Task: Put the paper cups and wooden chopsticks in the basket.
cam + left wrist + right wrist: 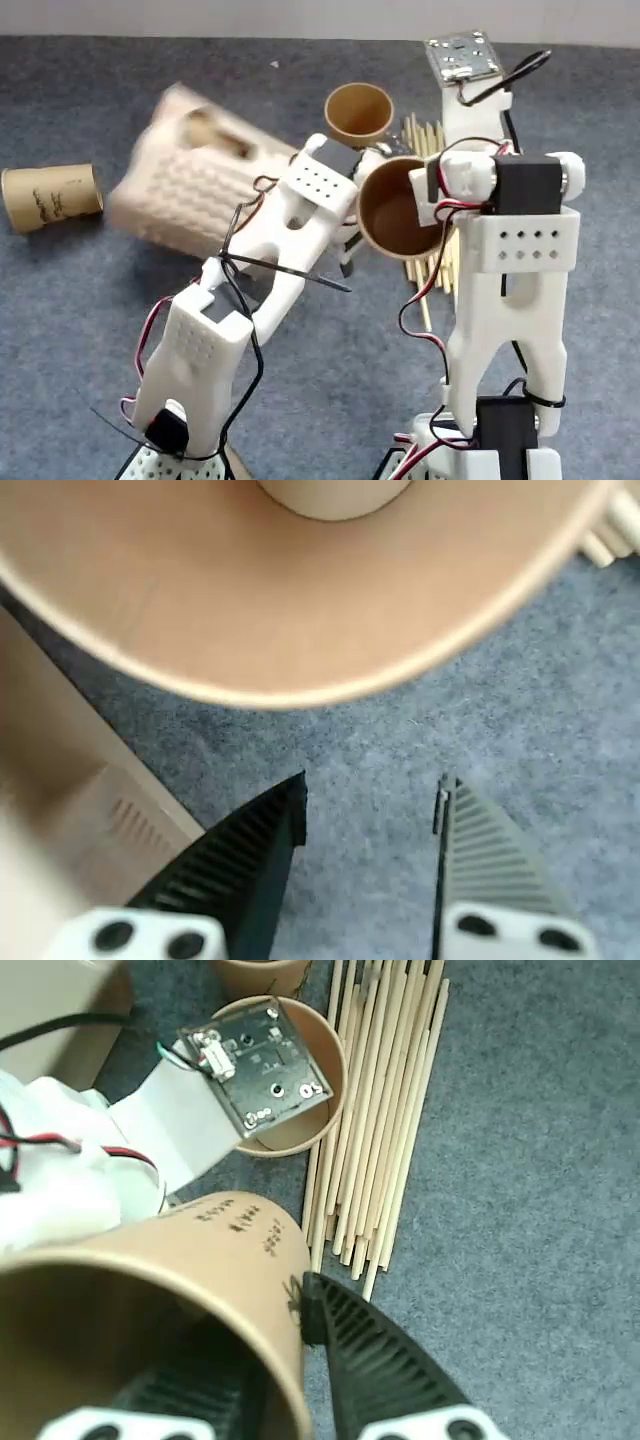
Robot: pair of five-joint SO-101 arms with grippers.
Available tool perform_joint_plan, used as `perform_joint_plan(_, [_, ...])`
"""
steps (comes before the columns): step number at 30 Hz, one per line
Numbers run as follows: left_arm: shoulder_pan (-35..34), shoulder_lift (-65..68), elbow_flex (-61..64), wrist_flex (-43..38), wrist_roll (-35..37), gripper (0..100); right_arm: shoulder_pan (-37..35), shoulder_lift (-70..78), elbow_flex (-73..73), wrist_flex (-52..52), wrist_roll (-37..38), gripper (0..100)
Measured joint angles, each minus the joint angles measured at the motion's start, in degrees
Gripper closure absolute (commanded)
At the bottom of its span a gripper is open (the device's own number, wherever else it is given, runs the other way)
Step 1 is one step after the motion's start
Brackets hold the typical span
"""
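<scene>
Fingers of the right claw [270, 1345] pinch the wall of the held cup [150, 1290], one finger inside the mouth and the black one outside. In the high view this held cup [400, 205] hangs mouth-up between the two arms and covers part of the chopsticks [432, 150].

From the right wrist, the chopsticks [385, 1110] lie in a loose bundle, side by side on the grey desk [540, 1160], just beside the black finger. Against the bundle's other side stands the middle cup [300, 1125], upright. The left arm's board [255, 1065] hangs over its mouth, and the white bracket behind the board crowds the space next to the held cup. Past it stands the far cup [260, 970], cut off by the frame edge.

The left claw [370, 810] is spread, with nothing between its fingers and bare desk under the gap. The middle cup [300, 590] looms just ahead of the fingertips, seen down into its mouth. A few chopstick ends [610, 530] show beside it, and the beige basket [60, 810] sits off to one side.

From above, the far cup [357, 112] stands upright, just beyond the left arm's head. The basket [190, 170] lies skewed beside that arm. The fallen cup [50, 197] rests on its side, close beside the basket.
</scene>
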Motion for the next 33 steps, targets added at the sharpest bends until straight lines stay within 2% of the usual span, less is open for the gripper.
perform_joint_plan(7, [2.4,-2.4,-1.8,3.5,-0.5,77,3.8,-0.1,0.0,0.0,0.0,99.3])
perform_joint_plan(9, [-0.4,-4.0,-2.6,4.4,-0.5,77,4.9,-0.2,-0.1,0.0,0.8,99.3])
perform_joint_plan(13, [-11.4,-7.7,-4.0,4.6,-0.8,77,7.5,-0.2,2.7,0.0,3.3,99.3])
perform_joint_plan(15, [-14.6,-7.9,-4.2,4.7,-1.3,77,8.9,-0.2,4.1,0.0,3.4,99.3])
perform_joint_plan(21, [-13.0,-9.1,-4.3,4.7,-3.2,77,15.0,-0.2,4.7,0.0,3.7,99.3])
perform_joint_plan(27, [-13.7,-14.0,-4.3,4.9,-3.2,77,17.6,-0.2,5.2,0.0,6.8,99.3])
perform_joint_plan(33, [-19.0,-14.2,-4.3,4.9,-3.1,77,28.1,-0.2,5.3,0.0,10.8,99.3])
